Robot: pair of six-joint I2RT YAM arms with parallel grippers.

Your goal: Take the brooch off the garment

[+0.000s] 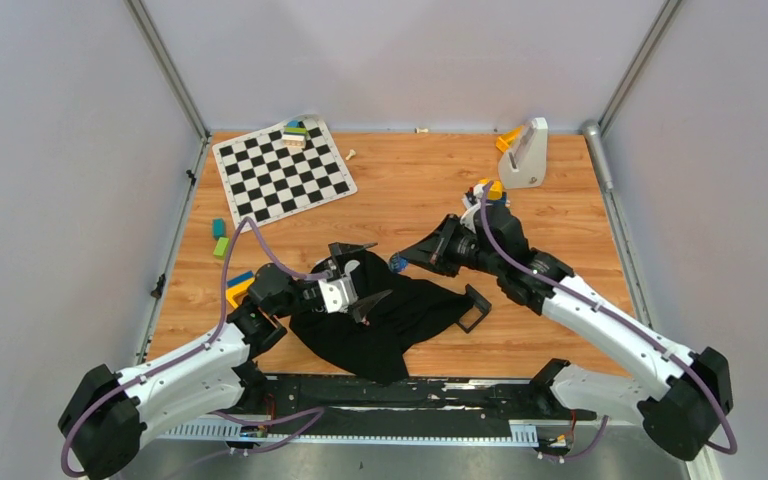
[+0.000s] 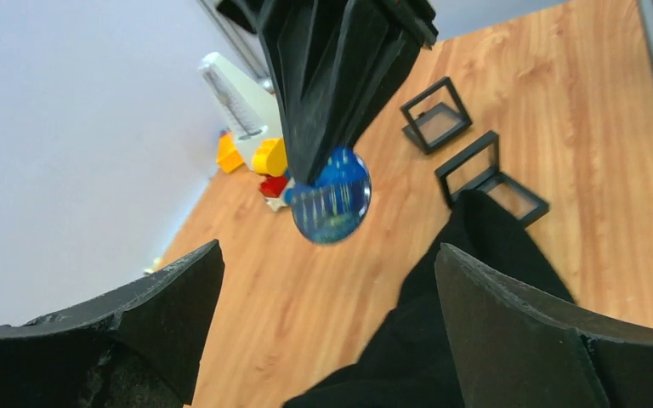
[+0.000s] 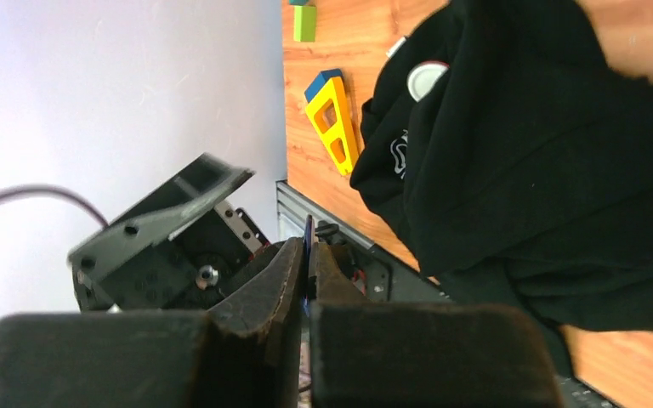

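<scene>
Clamping brooch [image 2: 332, 200], right pincer [image 3: 309, 246], left pincer [image 2: 327, 255] wide, blue face seen from left wrist

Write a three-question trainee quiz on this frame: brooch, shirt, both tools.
1. Fill in: the left tool has its jaws ____ (open or shut).
2. Pick one: what grips the brooch? A) left tool B) right tool C) nothing; it lies on the table.
3. True or false: the brooch is pinned on the black shirt.

Key
1. open; nothing sits between its fingers.
2. B; the disc is pinched at its edge.
3. False; it hangs in the air, clear of the fabric.
</scene>
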